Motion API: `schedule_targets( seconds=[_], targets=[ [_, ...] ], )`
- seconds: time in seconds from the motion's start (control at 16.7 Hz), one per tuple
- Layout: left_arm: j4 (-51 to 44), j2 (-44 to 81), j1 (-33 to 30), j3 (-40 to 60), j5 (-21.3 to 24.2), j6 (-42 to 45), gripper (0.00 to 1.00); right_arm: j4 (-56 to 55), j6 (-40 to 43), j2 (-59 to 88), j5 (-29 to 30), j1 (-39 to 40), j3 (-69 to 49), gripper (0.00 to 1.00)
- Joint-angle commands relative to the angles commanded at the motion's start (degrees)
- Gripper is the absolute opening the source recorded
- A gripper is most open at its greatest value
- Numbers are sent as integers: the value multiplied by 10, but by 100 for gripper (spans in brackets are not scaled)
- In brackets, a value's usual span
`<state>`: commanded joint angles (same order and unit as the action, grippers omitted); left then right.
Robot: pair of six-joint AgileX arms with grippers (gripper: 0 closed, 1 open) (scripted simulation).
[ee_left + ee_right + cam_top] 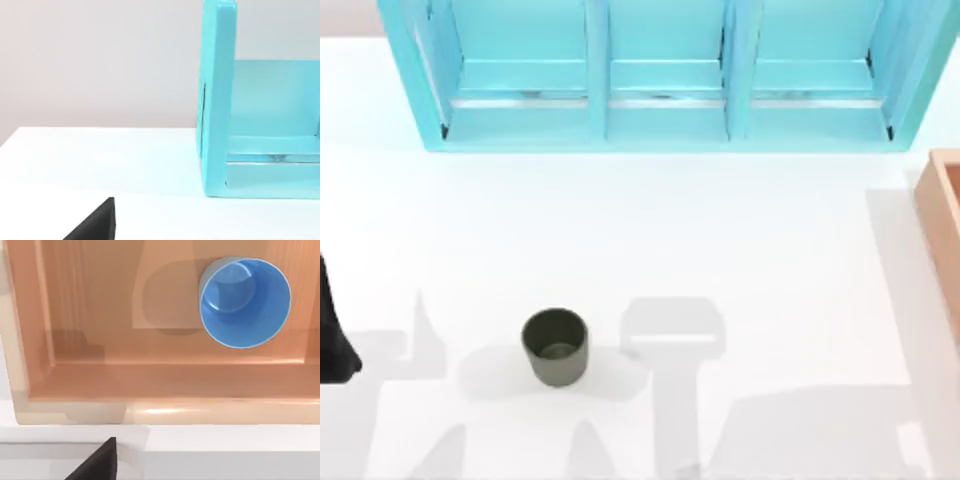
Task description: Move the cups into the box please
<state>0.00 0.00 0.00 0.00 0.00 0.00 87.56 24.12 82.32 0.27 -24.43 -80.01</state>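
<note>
Sitting upright inside the box [100, 385]: blue cup [245, 302]. Left: olive cup [556, 346], well apart from box. Gripper states impossible to tell.

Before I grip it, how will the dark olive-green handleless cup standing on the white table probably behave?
The dark olive-green handleless cup stands upright, mouth up and apparently empty, so it is probably light. Its plain, smooth-looking wall could slip in a loose pinch. A high sideways push might tip it, and then it would likely roll across the white table.
</note>
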Motion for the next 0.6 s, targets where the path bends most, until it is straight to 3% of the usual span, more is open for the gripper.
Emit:
schedule_targets(
  seconds=[0.24,0.6],
  targets=[
    [0,0,0,0,0,0,100,13,-59,53,12,60,-56,100],
    [0,0,0,0,0,0,100,45,-280,236,39,291,-274,100]
  ],
)
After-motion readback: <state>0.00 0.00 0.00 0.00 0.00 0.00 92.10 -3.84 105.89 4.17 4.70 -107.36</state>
